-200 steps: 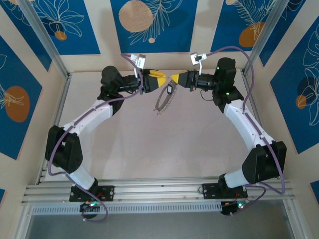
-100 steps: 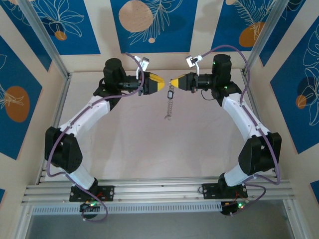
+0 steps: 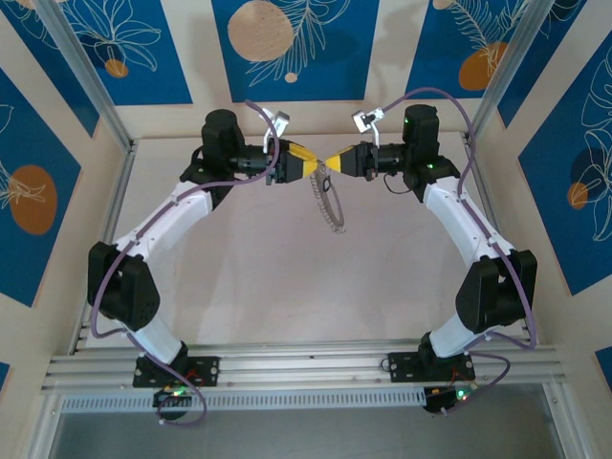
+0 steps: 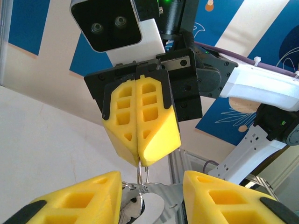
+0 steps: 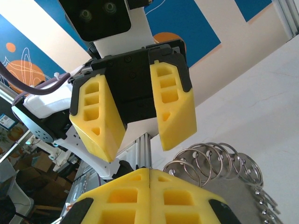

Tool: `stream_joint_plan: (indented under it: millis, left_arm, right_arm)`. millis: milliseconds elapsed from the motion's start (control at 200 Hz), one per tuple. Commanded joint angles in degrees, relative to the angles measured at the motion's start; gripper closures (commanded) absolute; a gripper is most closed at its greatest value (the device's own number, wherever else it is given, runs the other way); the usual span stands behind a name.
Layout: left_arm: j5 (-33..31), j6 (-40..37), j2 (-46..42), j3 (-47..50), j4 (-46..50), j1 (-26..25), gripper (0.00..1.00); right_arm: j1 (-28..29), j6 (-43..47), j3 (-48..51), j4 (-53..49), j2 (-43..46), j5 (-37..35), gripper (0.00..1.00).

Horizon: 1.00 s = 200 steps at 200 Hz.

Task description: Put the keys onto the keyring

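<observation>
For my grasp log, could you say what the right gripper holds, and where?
The right gripper pinches the silvery beaded metal keyring by the small wire ring at its top.

Glossy silvery metal keyring (image 5: 212, 158), matt yellow plastic fingers (image 4: 140, 121) of the right hand (image 4: 140, 163), smooth matt table (image 3: 287, 277)

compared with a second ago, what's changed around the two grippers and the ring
The left gripper closed in on the right gripper, and its open fingers now sit either side of that tip. The hanging end of the keyring swung from the left over to the right. The right gripper stayed shut on the keyring's top.
</observation>
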<state>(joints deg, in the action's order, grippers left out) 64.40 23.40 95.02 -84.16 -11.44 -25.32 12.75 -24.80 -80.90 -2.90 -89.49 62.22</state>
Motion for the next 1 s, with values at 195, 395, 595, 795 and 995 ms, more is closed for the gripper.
stream_joint_plan:
  millis: [195,395,595,795,995]
  left_arm:
    - [2.0,-0.4,1.5,-2.1,-0.6,-1.1,0.61]
    - [2.0,0.4,1.8,-2.2,-1.6,-1.5,0.61]
    - [2.0,0.9,2.3,-2.7,-2.4,-2.0,0.64]
    - [2.2,1.6,2.5,-2.7,-3.1,-2.3,0.78]
    - [2.7,2.0,2.5,-2.7,-3.6,-2.4,0.93]
  right_arm:
    - [0.6,0.9,-2.8,-0.6,-0.3,1.9,1.0]
    - [0.9,1.0,-2.8,-0.6,-0.4,1.8,1.0]
    - [1.0,1.1,-2.6,-0.6,-0.5,1.6,1.0]
    - [1.0,1.1,-2.6,-0.7,-0.6,1.5,1.0]
    - [1.0,1.2,-2.6,-0.7,-0.6,1.0,1.0]
